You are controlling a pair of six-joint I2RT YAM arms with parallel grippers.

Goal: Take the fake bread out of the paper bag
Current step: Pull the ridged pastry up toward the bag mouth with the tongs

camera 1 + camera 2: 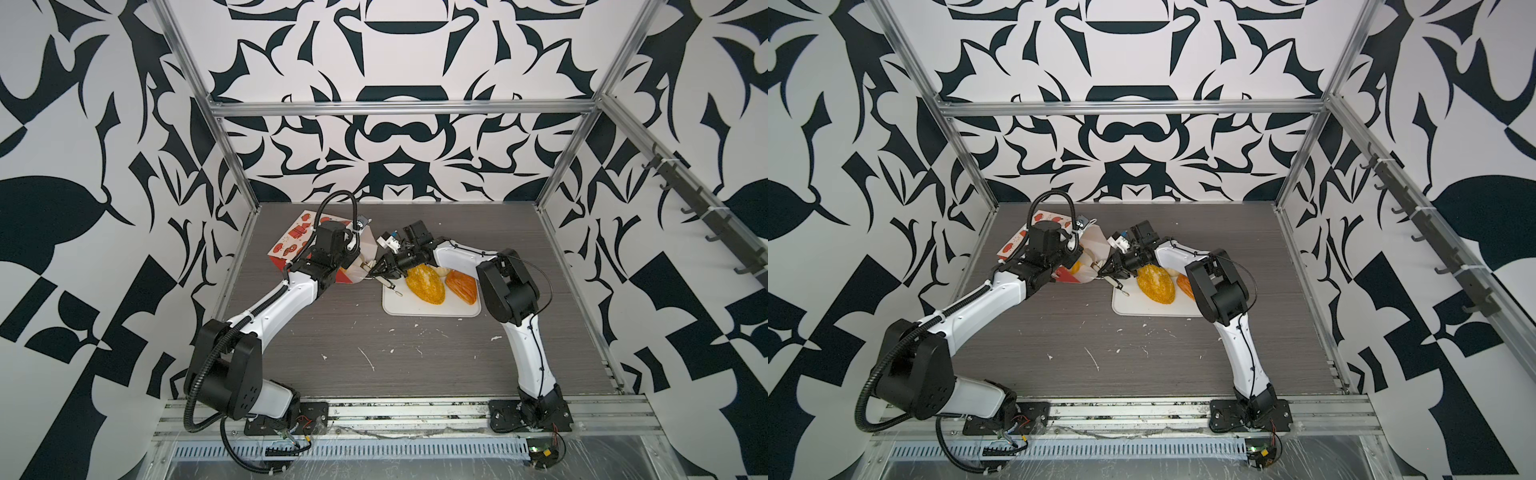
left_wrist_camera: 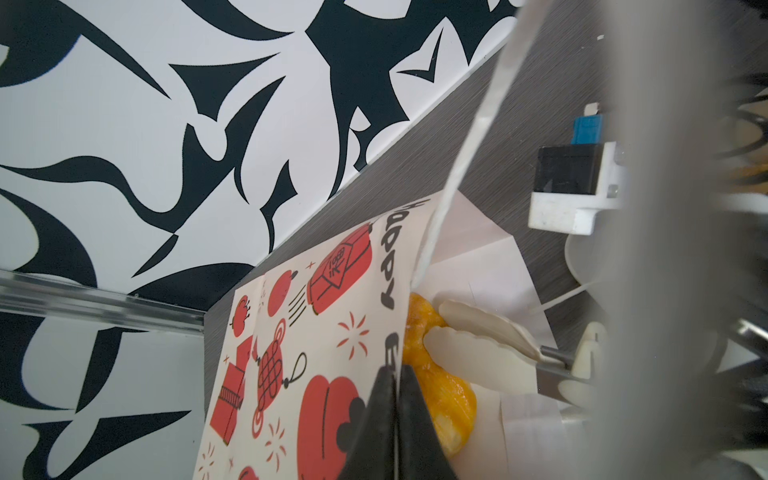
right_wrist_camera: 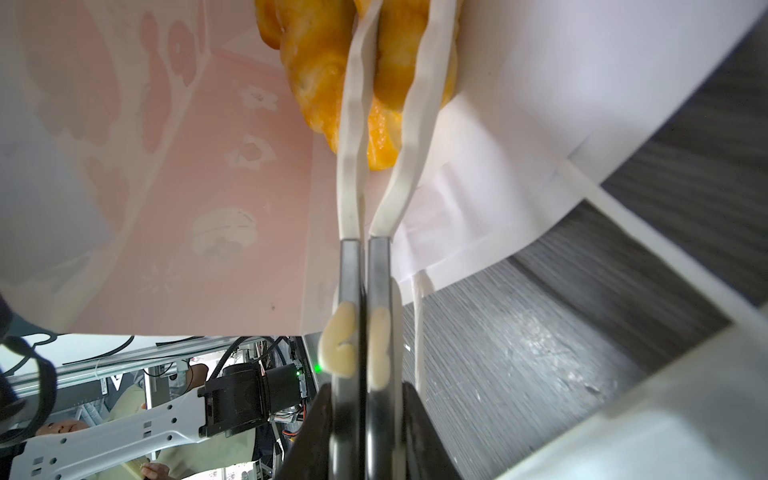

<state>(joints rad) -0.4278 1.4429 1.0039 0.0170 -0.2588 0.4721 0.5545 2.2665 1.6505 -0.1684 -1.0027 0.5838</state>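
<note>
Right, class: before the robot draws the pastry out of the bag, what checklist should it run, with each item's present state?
1. Bag mouth held: ok. The left gripper is shut on the paper bag at its edge.
2. Tool held: ok. The right gripper is shut on the tongs.
3. Tips placed: ok. Their white tips sit either side of a strand of the golden pastry inside the bag.
4. Grip firm enough to lift: cannot tell.
5. Snagging: cannot tell. The cord handle hangs close beside the tongs.
6. Landing room: ok. The white tray has bare space beside the yellow flaky piece and orange loaf.
</note>
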